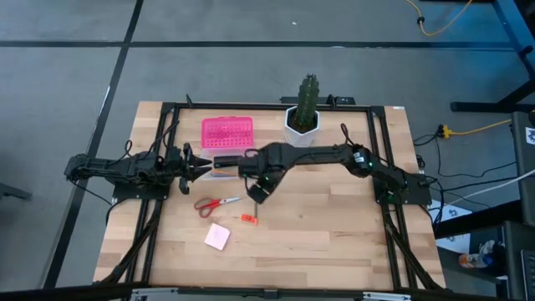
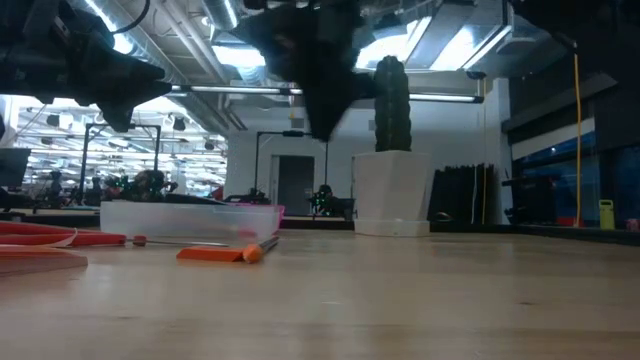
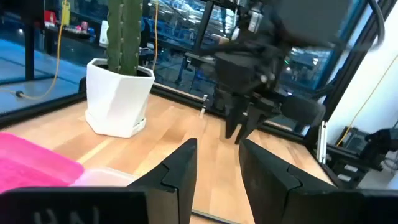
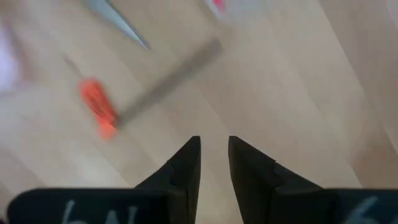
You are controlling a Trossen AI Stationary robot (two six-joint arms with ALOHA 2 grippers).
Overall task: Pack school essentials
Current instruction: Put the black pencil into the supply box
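The red-handled scissors lie flat on the wooden table near its middle. A small orange-red piece and the pink square pad lie nearer the near edge. In the right wrist view the orange piece, a thin blurred stick and a scissor blade lie below my right gripper. That gripper hangs above the table, open by a narrow gap, holding nothing. My left gripper is level beside the clear box, open and empty.
The pink lid lies toward the far edge. The cactus in its white pot stands at the far middle. A black frame runs around the table. Bare wood lies to the right of the pad.
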